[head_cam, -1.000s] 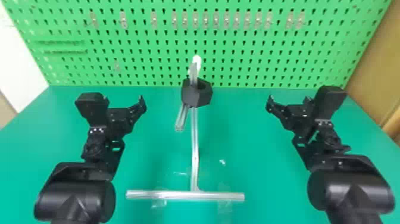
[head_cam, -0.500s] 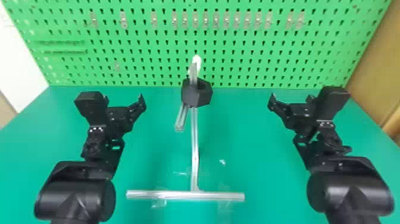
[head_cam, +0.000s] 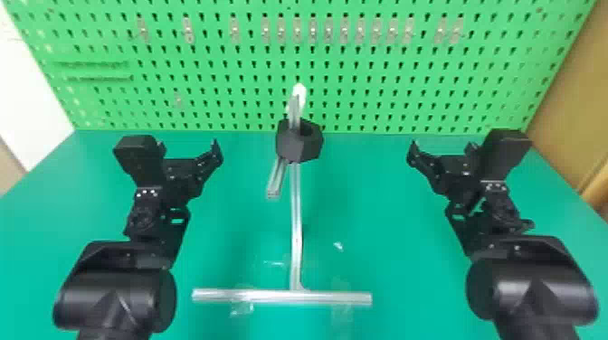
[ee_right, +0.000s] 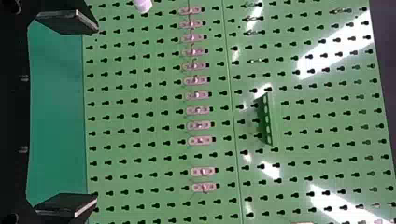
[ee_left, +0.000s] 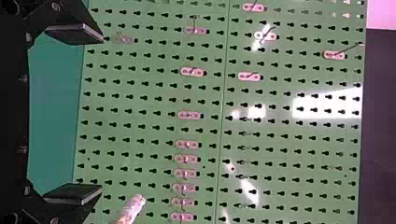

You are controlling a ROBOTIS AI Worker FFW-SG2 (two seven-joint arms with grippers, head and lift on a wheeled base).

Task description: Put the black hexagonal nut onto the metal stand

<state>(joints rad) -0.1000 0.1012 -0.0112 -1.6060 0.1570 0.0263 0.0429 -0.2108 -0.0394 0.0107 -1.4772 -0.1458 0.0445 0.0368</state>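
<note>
In the head view, the left gripper (head_cam: 187,151) stands open to the left of the metal stand (head_cam: 296,230), and the right gripper (head_cam: 442,153) is open to its right. The black hexagonal nut (head_cam: 310,147) sits high on the stand, between the two grippers and touching neither. A silver bar enters its hole from above. Whether the nut rests on anything below is hidden. Nothing lies between the fingers of the left gripper (ee_left: 99,114) in the left wrist view or of the right gripper (ee_right: 96,114) in the right wrist view.
A green pegboard (head_cam: 226,81) with small metal hooks rises behind the green table (head_cam: 384,217). The stand's base bar (head_cam: 253,296) runs crosswise near the front, and a short bar (head_cam: 276,180) slants out below the nut.
Both grippers have shifted very slightly upward. The nut and the stand have kept their places.
</note>
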